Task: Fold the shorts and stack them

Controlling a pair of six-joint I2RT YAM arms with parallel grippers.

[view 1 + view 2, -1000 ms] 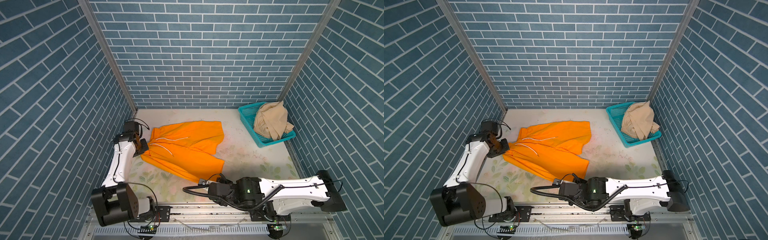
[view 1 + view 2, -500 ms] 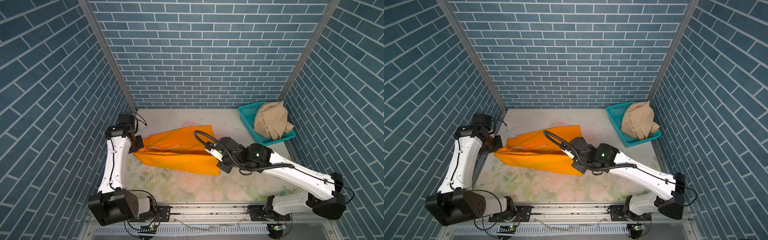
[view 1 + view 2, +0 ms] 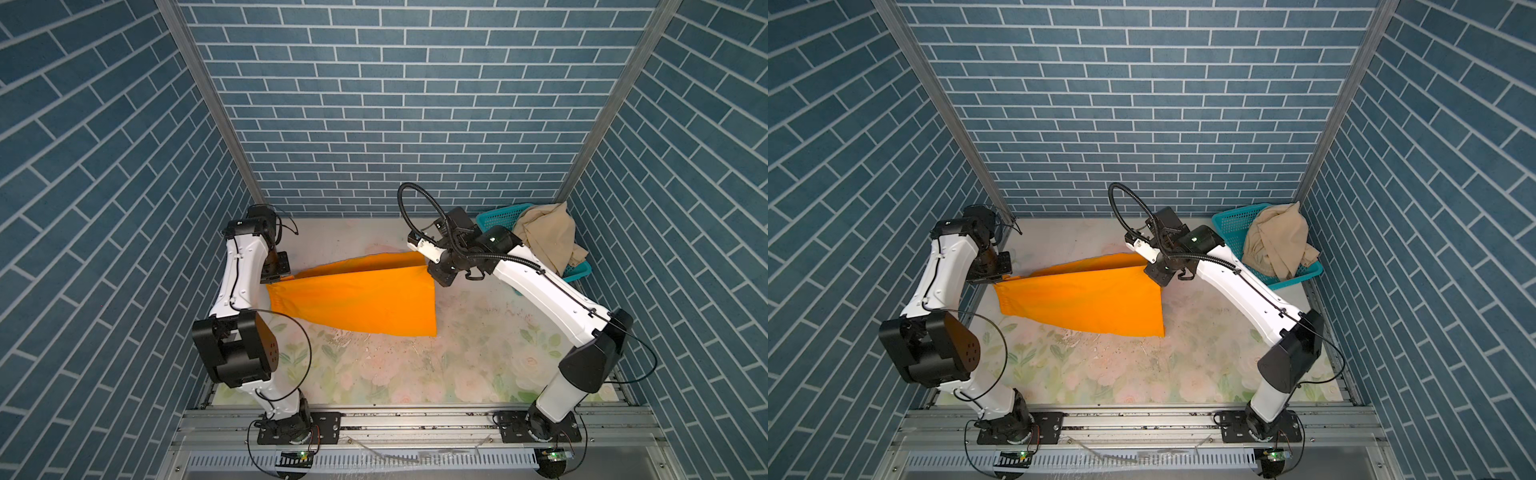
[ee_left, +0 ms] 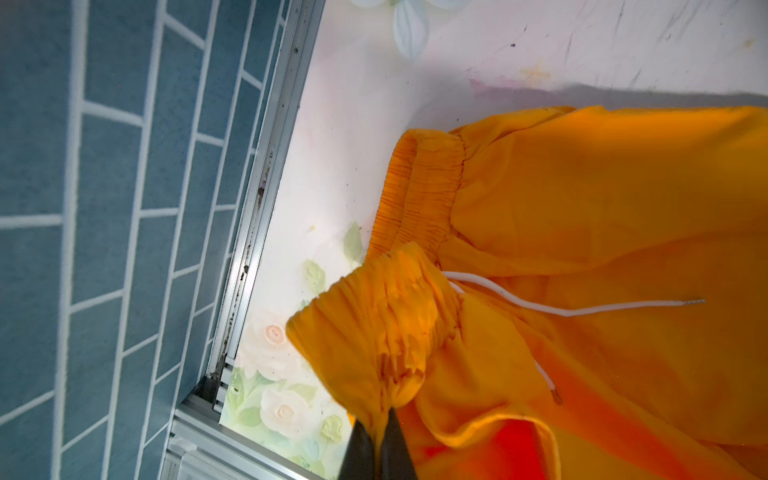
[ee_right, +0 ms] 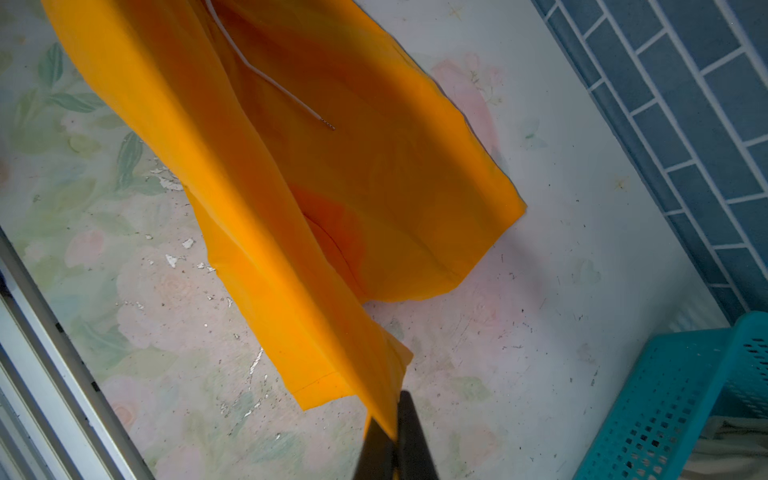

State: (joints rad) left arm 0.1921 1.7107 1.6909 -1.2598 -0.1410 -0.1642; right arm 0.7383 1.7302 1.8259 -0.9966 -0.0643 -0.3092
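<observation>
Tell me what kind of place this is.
Likely a robot test cell, not a home: printed brick panels box in a floral tabletop, the left arm and right arm stand bolted to an aluminium rail, and orange shorts serve as practice laundry.

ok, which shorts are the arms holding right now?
The orange shorts: left fingers pinch the waistband, right fingers a leg hem, cloth stretched between them. The beige shorts lie heaped in the basket, untouched.

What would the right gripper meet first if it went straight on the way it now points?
The bright orange cloth shorts it is pinching: the right gripper points into their hanging folds. Past them, probably the floral tabletop, though depth is unclear.
</observation>
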